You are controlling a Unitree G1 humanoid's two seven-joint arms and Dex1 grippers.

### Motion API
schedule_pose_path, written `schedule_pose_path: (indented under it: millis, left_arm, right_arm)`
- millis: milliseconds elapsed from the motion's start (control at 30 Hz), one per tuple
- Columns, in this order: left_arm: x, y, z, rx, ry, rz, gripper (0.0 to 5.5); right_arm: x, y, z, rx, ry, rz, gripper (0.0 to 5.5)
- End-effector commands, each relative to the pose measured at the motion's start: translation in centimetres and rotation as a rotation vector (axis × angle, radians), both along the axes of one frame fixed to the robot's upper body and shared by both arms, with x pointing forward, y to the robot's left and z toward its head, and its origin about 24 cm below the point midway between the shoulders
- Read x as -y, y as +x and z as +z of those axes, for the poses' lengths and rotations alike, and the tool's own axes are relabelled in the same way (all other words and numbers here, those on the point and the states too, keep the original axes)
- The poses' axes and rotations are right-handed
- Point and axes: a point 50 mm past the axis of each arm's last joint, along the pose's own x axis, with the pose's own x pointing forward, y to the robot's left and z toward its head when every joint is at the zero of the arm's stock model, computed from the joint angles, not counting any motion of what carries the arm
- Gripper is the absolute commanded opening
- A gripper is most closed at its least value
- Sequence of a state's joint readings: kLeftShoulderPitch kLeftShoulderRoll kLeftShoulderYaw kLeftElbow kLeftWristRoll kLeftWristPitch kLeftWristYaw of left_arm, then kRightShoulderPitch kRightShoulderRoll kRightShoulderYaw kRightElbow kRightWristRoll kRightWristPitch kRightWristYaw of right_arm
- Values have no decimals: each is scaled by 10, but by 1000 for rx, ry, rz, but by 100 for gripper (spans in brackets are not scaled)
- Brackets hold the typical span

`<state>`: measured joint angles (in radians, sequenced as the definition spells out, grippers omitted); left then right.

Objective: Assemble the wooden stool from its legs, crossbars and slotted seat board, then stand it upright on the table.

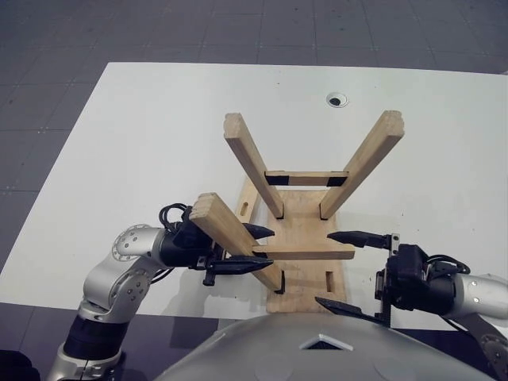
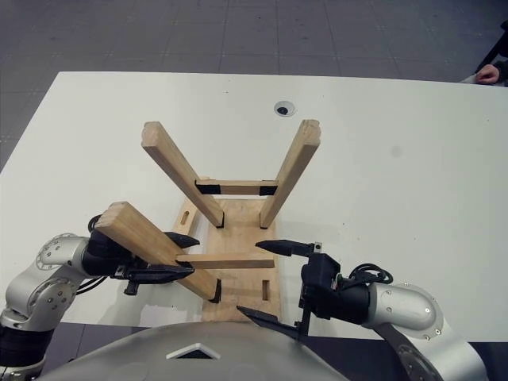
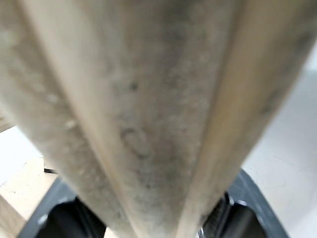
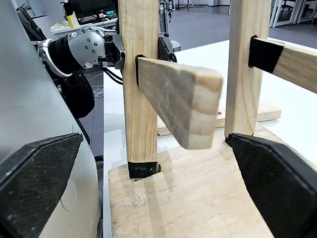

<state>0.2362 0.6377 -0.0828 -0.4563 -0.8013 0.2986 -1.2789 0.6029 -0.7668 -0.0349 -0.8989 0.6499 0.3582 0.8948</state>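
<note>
Left eye view — left gripper (image 1: 265, 249) clamps the squared wooden leg (image 1: 216, 221); right gripper (image 1: 329, 270) agape.

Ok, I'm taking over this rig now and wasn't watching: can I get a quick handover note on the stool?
Left gripper: fingers shut on the near-left leg, standing in the seat board.
Right gripper: open, empty, by the free end of the near crossbar.
Seat board lies flat on the table; far-left leg and far-right leg stand in it, joined by the far crossbar.
Done: three legs, two crossbars fitted.
Left: fourth leg at the near crossbar's free end, then stand the stool upright.
</note>
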Motion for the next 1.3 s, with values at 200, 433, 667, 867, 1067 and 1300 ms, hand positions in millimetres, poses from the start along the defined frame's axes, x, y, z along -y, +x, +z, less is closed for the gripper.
schedule_pose_path:
  millis: [200, 433, 667, 867, 1067, 1300]
  left_arm:
    - [-6, 17, 0, 114, 146, 108, 204]
    - [0, 22, 2, 213, 190, 133, 204]
    - [8, 19, -12, 247, 244, 84, 204]
    - [15, 13, -25, 218, 267, 19, 204]
    - [20, 15, -34, 203, 307, 31, 204]
    - [23, 15, -36, 208, 321, 29, 204]
  right_arm:
    - [-2, -2, 1, 16, -14, -5, 550]
    - [0, -1, 2, 21, -15, -11, 550]
    - [1, -1, 4, 27, -23, -20, 550]
    - [3, -1, 5, 29, -31, -24, 550]
    - [8, 0, 6, 27, -52, -58, 550]
    - [55, 13, 8, 86, -317, -304, 550]
